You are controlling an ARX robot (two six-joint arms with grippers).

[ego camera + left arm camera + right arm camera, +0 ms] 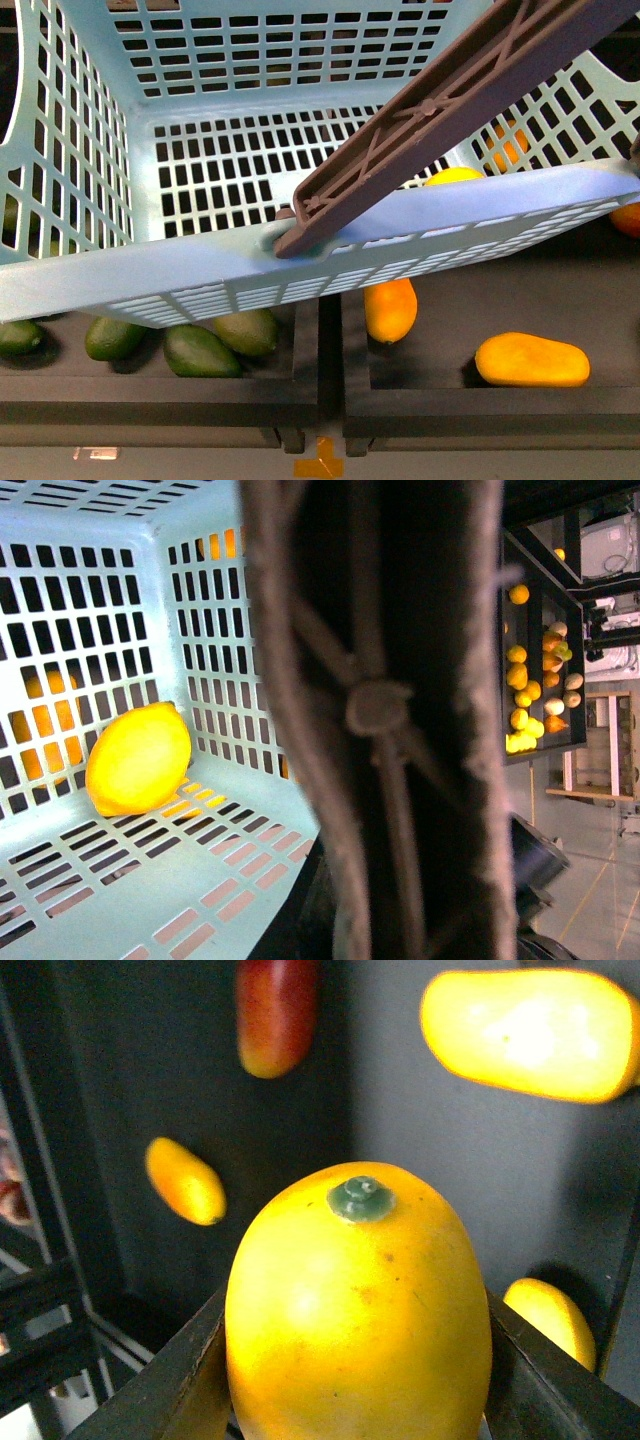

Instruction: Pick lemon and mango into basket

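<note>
The light teal basket [150, 290] hangs tilted close in front of me and fills the upper front view, its grey-brown handle [450, 110] crossing it diagonally. My left gripper [375, 910] is shut on that handle [380, 710], which blocks the middle of the left wrist view. The lemon [138, 758] lies inside the basket in a corner against the slotted wall; a yellow sliver of it [452, 176] shows over the rim. My right gripper [358, 1360] is shut on the mango [358, 1300], stem end outward, with the dark fingers [170, 1380] pressed on both sides. Neither arm shows in the front view.
Below the basket, black trays hold dark green fruits [200, 350] on the left and two more mangoes [390, 308] [532, 360] on the right. The right wrist view shows other yellow and reddish fruits [530, 1035] [275, 1015] on the dark tray. A fruit shelf [535, 680] stands in the distance.
</note>
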